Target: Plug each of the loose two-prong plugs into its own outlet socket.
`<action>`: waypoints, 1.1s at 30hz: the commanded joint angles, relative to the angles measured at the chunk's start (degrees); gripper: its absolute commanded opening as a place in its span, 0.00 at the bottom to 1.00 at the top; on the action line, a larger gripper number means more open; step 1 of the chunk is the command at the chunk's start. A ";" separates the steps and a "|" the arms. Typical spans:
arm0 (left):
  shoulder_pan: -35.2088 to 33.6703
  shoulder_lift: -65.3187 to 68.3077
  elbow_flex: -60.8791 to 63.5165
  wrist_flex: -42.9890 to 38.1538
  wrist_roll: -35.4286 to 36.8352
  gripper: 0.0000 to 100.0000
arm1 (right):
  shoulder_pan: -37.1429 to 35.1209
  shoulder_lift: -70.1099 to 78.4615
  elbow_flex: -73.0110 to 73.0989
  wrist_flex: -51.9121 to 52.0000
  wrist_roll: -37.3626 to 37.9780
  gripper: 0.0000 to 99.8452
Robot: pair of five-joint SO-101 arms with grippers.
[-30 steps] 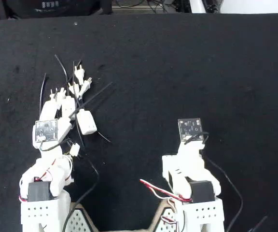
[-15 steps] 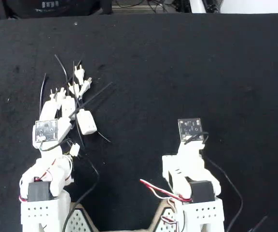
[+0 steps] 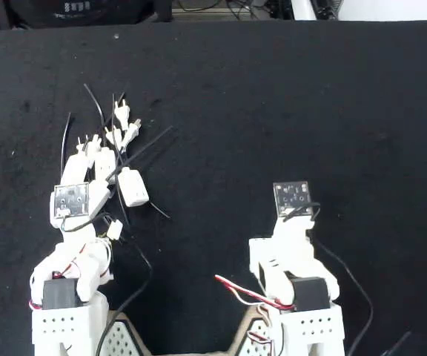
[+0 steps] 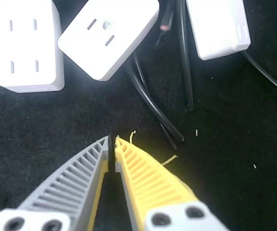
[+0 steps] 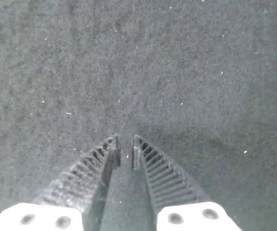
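Lying just beyond the left hand (image 4: 113, 144) is a tilted outlet socket (image 4: 107, 36).

Black cloth-covered table (image 3: 273, 89); beyond far edge, dark equipment (image 3: 80, 11), cables (image 3: 236, 7), white panel (image 3: 391, 9).

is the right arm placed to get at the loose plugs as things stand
Probably not easily. The right pincer sits over bare black cloth, while the loose plugs lie far off to its side, just ahead of the left arm. The left pincer is much nearer.
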 commanded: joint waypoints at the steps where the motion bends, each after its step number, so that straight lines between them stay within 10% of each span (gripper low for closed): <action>1: -0.48 -0.18 1.19 0.26 0.00 0.03 | -0.26 -5.41 0.13 0.00 -0.18 0.05; 33: -0.75 -0.18 0.84 -4.57 -0.44 0.03 | -0.44 -5.41 0.13 -7.30 -0.09 0.05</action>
